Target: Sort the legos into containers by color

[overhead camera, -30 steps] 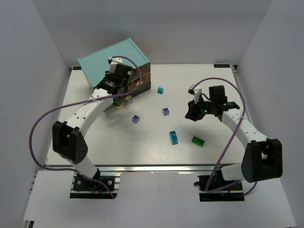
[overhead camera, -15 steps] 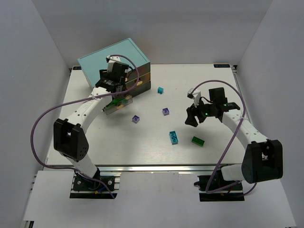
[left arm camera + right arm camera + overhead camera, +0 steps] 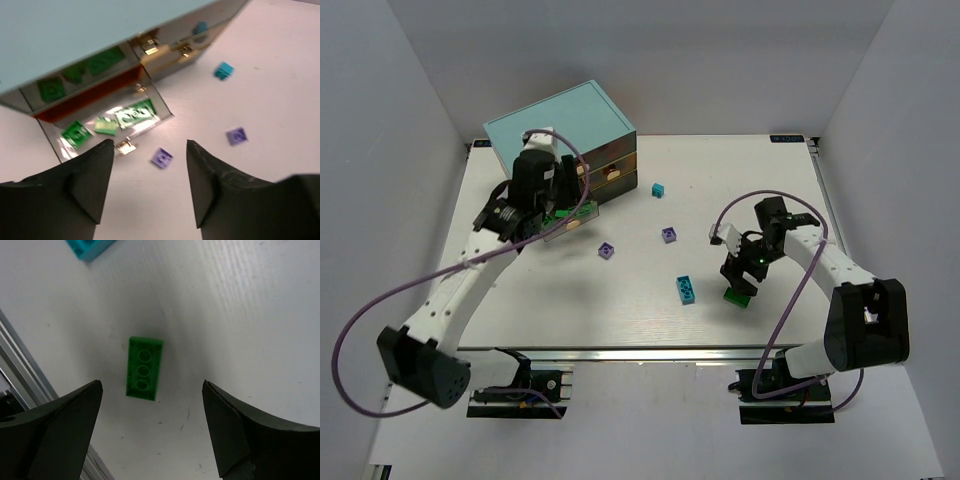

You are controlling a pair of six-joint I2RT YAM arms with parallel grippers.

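Note:
The light-teal cabinet (image 3: 560,122) stands at the back left. Its lowest drawer (image 3: 565,222) is pulled out, with several green legos (image 3: 131,115) lying inside. My left gripper (image 3: 552,203) hovers open above that drawer, empty (image 3: 149,144). On the table lie two purple legos (image 3: 607,251) (image 3: 669,235), a small cyan lego (image 3: 658,189) and a larger cyan lego (image 3: 686,289). A green lego (image 3: 145,368) lies flat with its hollow underside up. My right gripper (image 3: 151,385) is open wide directly over it, not touching; in the top view the right gripper (image 3: 745,272) partly covers the green lego (image 3: 737,297).
The shut drawers above carry cream knobs (image 3: 610,176). The open drawer's knob (image 3: 126,146) sticks out toward the nearer purple lego (image 3: 162,157). The table's aluminium front rail (image 3: 20,370) runs close to the green lego. White walls enclose the table.
My left gripper has drawn back from the open drawer and opened. My right gripper has swung toward the front, come over the green lego, and opened wide.

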